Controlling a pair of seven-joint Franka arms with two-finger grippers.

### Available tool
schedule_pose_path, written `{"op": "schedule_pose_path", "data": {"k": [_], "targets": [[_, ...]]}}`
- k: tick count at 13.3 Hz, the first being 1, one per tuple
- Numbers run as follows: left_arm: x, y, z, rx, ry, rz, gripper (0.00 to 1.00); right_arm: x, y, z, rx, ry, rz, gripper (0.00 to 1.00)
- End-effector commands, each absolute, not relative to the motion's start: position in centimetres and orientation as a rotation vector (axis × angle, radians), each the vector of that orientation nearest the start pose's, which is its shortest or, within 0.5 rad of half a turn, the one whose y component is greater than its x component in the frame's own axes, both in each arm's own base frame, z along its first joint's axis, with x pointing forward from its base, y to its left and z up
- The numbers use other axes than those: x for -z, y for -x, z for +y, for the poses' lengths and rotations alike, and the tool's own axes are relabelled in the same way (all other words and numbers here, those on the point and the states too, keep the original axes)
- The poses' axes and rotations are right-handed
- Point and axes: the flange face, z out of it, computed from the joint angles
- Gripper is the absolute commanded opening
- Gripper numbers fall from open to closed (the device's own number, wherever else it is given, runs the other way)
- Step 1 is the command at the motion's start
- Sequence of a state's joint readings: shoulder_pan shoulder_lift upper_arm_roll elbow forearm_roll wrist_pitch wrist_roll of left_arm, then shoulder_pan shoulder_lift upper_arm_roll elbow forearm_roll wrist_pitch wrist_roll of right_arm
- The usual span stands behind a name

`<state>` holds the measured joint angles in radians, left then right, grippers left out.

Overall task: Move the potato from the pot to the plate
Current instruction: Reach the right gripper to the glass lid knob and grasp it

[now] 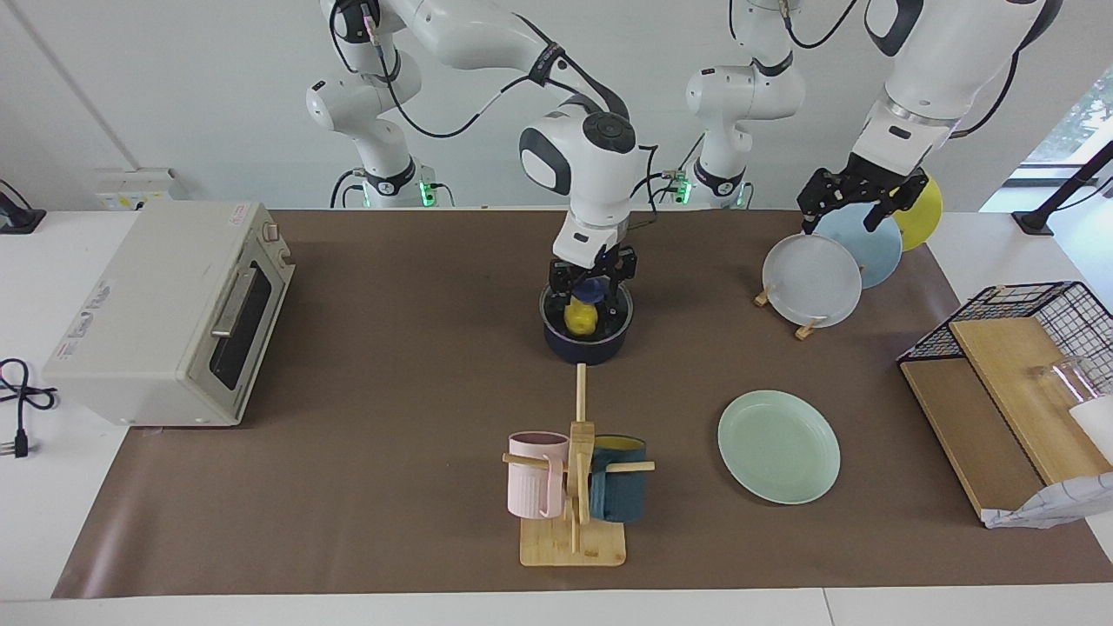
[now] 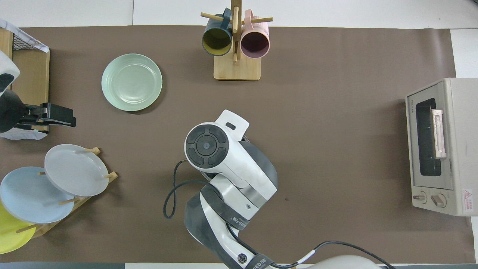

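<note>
- Mid-table, the right gripper (image 1: 591,291) reaches down into the pot (image 1: 588,346), fingers either side of the potato (image 1: 580,319); whether they already pinch it cannot be told
- The plate (image 1: 779,446) lies bare toward the left arm's end, farther from the robots, ready to receive it
- The left gripper (image 1: 856,202) waits above the plate rack (image 1: 804,329), fingers apparently spread

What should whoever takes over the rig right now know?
Right gripper: down in the pot, fingers either side of the potato; grip not confirmed.
Left gripper: waiting over the plate rack.
Plate: bare, toward the left arm's end, farther from the robots than the pot.
Done: reach into pot.
Left: lift potato, carry to plate, release.
</note>
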<state>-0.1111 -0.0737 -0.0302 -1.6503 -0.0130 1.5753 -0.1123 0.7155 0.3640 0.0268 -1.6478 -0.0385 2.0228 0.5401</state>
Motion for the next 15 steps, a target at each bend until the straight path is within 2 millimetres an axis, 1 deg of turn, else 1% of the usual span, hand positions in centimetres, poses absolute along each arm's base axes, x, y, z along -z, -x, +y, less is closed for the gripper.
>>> {"op": "schedule_pose_path", "data": {"k": [1, 3, 4, 6, 11, 15], "targets": [[-62.7, -51.8, -7.4, 0.021, 3.148, 0.024, 1.00, -40.7, -48.6, 43.9, 0.057, 3.123, -0.355, 0.76], [-62.7, -51.8, -7.4, 0.023, 3.148, 0.026, 1.00, -40.7, -48.6, 43.9, 0.059, 3.122, -0.357, 0.72], [-62.8, -51.8, -7.4, 0.025, 3.148, 0.028, 1.00, -40.8, -48.6, 43.9, 0.059, 3.120, -0.354, 0.65], [-62.7, -51.8, -7.4, 0.021, 3.148, 0.031, 1.00, -40.8, -48.7, 43.9, 0.059, 3.121, -0.351, 0.62], [-62.7, -51.9, -7.6, 0.032, 3.149, 0.031, 1.00, -41.3, -48.7, 44.0, 0.059, 3.123, -0.352, 0.61], [-62.8, -51.8, -8.1, 0.040, 3.149, 0.048, 1.00, -42.8, -49.0, 43.9, 0.060, 3.124, -0.353, 0.61]]}}
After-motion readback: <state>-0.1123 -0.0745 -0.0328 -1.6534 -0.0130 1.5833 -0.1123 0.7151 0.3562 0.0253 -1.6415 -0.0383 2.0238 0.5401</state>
